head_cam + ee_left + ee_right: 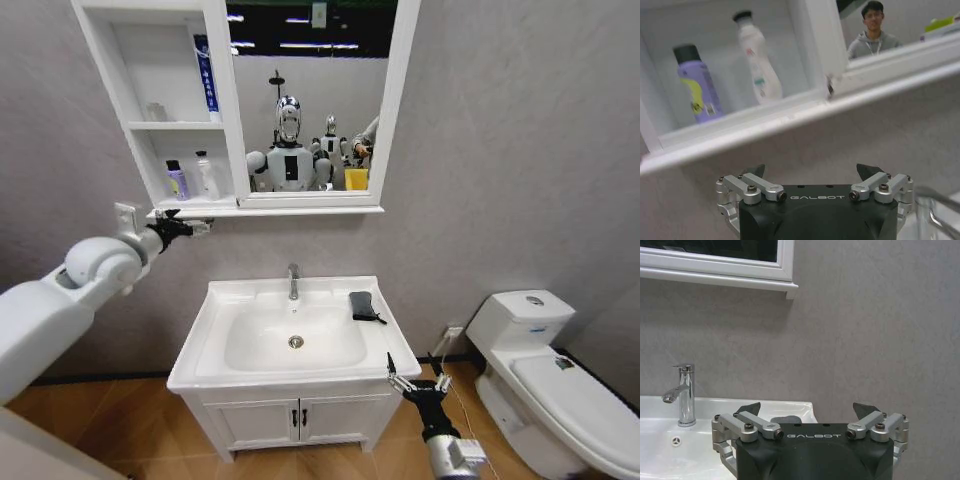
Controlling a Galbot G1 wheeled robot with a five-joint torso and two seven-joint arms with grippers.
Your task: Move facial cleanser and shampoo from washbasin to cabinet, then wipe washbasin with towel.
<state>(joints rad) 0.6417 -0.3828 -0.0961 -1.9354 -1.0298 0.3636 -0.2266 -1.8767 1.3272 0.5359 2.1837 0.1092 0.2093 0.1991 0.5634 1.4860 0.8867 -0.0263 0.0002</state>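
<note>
Grey wall backs the cabinet [160,120], whose lowest shelf holds two bottles: one purple bottle [177,181], one white bottle [206,176]. Below, left gripper [198,228] spreads wide, empty. One towel [364,306] lies on the washbasin [290,340]; right gripper [418,380], marked GALBOT, gapes empty.

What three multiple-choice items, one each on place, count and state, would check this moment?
1. Where does the towel lie?
A. on the washbasin rim, to the tap's right
B. in the bowl
C. on the toilet

2. How many bottles stand on the cabinet's bottom shelf?
A. none
B. two
C. four

3. How is the left pincer?
A. shut on a bottle
B. shut on the towel
C. open, empty, just below the cabinet

Key: 1 A, the dark cloth sits by the tap. 2 B, a purple bottle and a white bottle. 3 C, its fingers are spread with nothing between.
</note>
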